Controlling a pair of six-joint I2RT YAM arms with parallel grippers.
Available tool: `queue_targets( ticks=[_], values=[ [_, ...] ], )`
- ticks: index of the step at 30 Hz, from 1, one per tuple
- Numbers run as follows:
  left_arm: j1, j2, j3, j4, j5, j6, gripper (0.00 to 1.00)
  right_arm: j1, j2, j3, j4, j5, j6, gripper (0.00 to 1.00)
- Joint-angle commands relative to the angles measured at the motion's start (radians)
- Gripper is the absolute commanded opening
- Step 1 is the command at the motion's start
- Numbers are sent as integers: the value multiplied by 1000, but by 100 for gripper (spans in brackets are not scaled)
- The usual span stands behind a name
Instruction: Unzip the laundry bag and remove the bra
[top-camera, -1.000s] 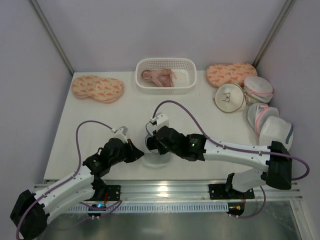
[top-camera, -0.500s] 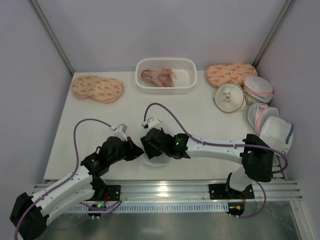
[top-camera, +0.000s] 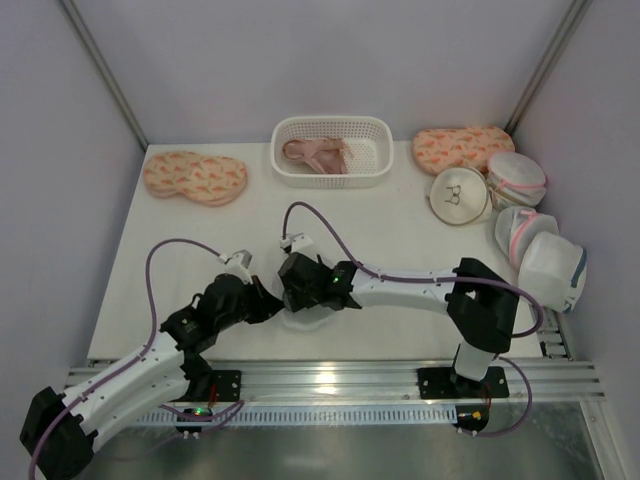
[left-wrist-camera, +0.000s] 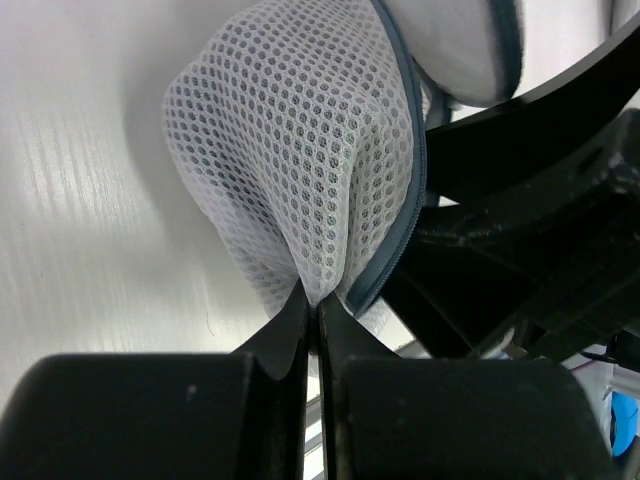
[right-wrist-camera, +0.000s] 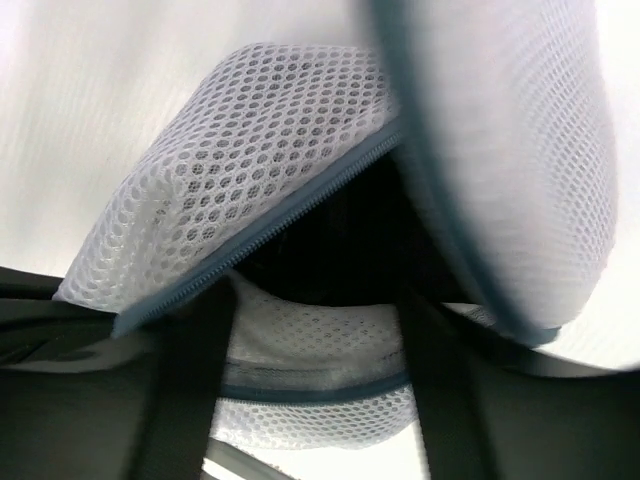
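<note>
The laundry bag lies at the near middle of the table, mostly hidden under my right arm. My left gripper is shut on a pinch of its white mesh, just beside the grey-blue zip. From above, this gripper is at the bag's left edge. My right gripper is open at the unzipped mouth, and the bag's lower mesh lip lies between its fingers. Inside the gap sits a dark mass, the black bra. Seen from above, the right gripper is over the bag.
A white basket with a pale pink bra stands at the back centre. Orange patterned pads lie at the back left and back right. A flat round bag and trimmed mesh bags crowd the right edge.
My right gripper has opened and come down onto the bag. The left gripper has kept its pinch on the mesh and barely moved.
</note>
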Motion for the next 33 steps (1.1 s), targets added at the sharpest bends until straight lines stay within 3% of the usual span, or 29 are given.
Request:
queue_targets(
  ticks=[1,2,3,6,7,13,14,15,17,22,26,28,33],
  values=[
    [-4,-43,37,64,36,-3,0,-42,22,-54,44,32,13,58],
    [-4,-49,34,64,36,-4,0,-42,12,-61,62,34,11,49],
    [-4,-50,34,66,37,-4,0,-42,4,-68,67,35,11,30],
    [-4,-40,33,73,44,-6,0,-44,-27,-83,69,61,8,11],
    [-4,-38,31,76,47,-6,0,-45,-37,-89,70,72,7,9],
    [-4,-27,16,89,57,-9,0,-44,-157,-126,87,117,-6,9],
    [-4,-29,13,93,60,-12,0,-44,-169,-127,90,118,-15,28],
    [-4,-26,10,96,64,-15,0,-45,-183,-126,89,117,-19,39],
    [-4,-26,0,106,68,-18,0,-45,-185,-117,84,117,-29,51],
    [-4,-27,-1,112,74,-23,0,-50,-125,-88,89,98,-30,55],
    [-4,-32,5,112,76,-21,0,-56,-87,-77,119,84,-24,55],
    [-4,-32,3,119,79,-21,0,-56,-79,-74,134,75,-20,49],
    [-4,-15,-7,153,97,-33,0,-57,-70,-72,193,69,-13,14]
  ],
)
